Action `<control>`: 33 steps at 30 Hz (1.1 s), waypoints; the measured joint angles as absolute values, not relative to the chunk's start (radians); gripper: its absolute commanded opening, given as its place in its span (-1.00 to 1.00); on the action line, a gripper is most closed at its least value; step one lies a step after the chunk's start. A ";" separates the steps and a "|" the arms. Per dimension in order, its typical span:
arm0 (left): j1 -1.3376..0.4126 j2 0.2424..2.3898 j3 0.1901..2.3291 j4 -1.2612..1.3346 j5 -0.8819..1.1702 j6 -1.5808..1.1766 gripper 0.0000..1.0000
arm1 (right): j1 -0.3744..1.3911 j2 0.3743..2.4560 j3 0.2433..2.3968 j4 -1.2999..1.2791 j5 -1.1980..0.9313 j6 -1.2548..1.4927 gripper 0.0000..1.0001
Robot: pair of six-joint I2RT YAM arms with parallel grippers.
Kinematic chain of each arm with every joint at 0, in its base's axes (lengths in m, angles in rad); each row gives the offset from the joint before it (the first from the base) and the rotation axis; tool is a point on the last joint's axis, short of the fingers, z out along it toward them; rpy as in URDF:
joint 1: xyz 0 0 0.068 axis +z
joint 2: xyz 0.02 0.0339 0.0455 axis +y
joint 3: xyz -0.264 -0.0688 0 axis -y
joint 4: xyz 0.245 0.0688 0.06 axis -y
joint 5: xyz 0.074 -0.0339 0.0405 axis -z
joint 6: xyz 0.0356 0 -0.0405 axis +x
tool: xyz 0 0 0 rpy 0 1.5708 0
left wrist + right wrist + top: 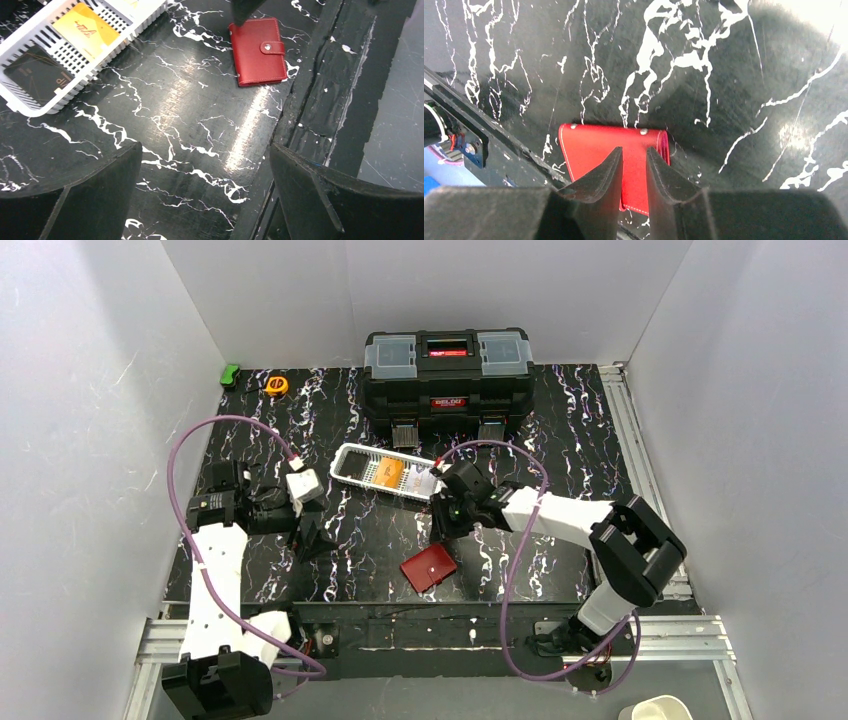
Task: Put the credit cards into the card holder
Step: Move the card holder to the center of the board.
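Frankly, the snag is the holder (599, 142) itself. It lies flat and folded on the tabletop (175, 115), close to the near edge, with its tab (270, 48) snapped down. My right gripper (634, 150) hangs right over it, fingers almost together with a narrow gap and nothing between them; whether the tips touch it I cannot tell. If I press down like this, I judge the tips will skid on the smooth red leather-like skin and shove the holder toward the edge rather than open it. The tab is small and rounded, with a metal stud, and leaves little to catch.

My left gripper (205, 146) is spread wide and empty, well apart from the holder. The cards (390, 472) are in the white basket (107, 55), with an orange card (85, 31) and a black card (37, 75) lying flat on its slotted floor. They look thin, stiff and glossy, so my fingers may fail to get under an edge, and the basket walls crowd the approach. A bad nip could tip the plastic basket or flick a card out. The tabletop is slick, black marbled with white, and offers little grip.
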State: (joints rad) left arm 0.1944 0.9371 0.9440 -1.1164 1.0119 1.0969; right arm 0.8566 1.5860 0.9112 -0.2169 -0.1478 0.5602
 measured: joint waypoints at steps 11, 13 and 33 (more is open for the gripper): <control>0.144 0.953 0.897 -1.189 1.068 1.323 0.92 | 0.852 1.486 0.881 -0.255 -0.110 0.519 0.57; 0.111 0.953 0.877 -1.183 1.060 1.367 0.92 | 0.852 1.397 0.821 -0.287 -0.113 0.534 0.53; -0.092 0.889 0.743 -0.981 0.965 1.477 0.97 | 0.754 1.505 0.625 0.007 -0.477 0.632 -0.97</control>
State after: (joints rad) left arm -0.0921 0.8890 0.7429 -0.9810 0.9653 1.4769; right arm 0.7536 1.5055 0.6247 0.0067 -0.4767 0.6315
